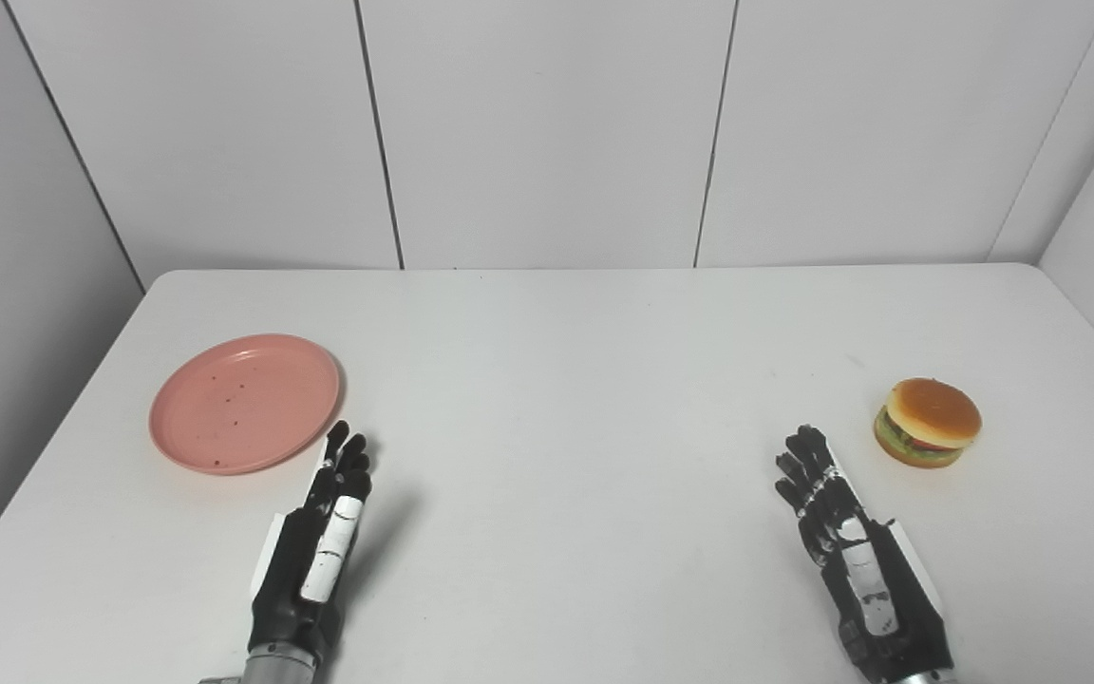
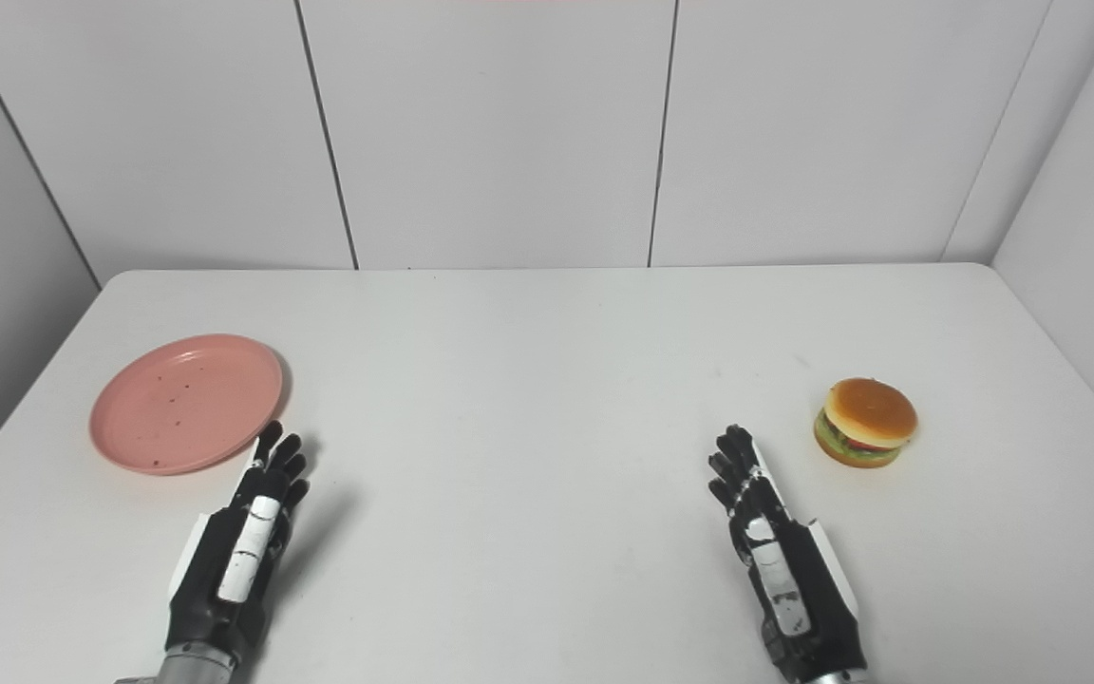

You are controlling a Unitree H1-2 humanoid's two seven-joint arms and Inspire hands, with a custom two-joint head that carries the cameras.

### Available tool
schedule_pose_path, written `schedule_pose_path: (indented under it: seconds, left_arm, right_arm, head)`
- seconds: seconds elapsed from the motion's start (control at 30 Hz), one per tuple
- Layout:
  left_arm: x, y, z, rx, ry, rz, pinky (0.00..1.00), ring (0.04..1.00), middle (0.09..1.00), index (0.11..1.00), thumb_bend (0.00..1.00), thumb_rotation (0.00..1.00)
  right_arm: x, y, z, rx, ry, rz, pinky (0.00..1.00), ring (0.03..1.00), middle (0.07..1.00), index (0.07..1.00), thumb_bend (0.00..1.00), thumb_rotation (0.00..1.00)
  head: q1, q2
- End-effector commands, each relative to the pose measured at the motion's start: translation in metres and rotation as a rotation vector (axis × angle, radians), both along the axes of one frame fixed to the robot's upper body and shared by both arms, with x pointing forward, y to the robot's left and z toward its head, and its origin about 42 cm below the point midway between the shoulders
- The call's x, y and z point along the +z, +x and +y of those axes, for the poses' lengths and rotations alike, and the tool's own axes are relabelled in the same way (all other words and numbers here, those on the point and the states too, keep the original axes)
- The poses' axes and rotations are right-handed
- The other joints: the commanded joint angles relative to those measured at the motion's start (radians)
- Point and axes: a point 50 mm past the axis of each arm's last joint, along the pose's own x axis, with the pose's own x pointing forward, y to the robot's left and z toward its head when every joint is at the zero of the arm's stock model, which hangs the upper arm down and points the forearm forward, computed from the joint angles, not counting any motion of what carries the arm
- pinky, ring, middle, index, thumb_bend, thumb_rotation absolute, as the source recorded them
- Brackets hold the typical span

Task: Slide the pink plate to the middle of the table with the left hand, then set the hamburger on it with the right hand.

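While hamburger sits apart, left hand nears pink plate.

A pink plate lies flat near the left edge of the white table; the left hand reaches up beside its near rim, fingers straight. Near the right edge sits the hamburger, the right hand open just beside it, apart.

White table, rounded far corners. Pale panelled wall behind, dark vertical seams between panels.
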Motion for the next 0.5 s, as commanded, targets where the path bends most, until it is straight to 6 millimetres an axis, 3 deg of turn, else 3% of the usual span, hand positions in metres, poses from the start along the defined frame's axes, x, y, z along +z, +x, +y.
schedule_pose_path:
  seconds: [0.0,0.47]
  left_arm:
    - [0.003,-0.008,0.0051,-0.007,0.015,-0.013,1.0,0.995,1.0,1.0,0.83,0.82]
    - [0.0013,-0.0055,0.0054,-0.012,0.016,-0.005,1.0,0.999,1.0,1.0,0.84,0.82]
  right_arm:
    - [0.0017,0.0075,-0.0021,-0.032,0.001,-0.017,1.0,1.0,1.0,1.0,0.9,0.92]
    - [0.0005,0.0098,-0.002,-0.067,0.003,-0.003,1.0,1.0,1.0,1.0,0.85,0.93]
  head:
    - [0.0,-0.002]
    - [-0.004,-0.001]
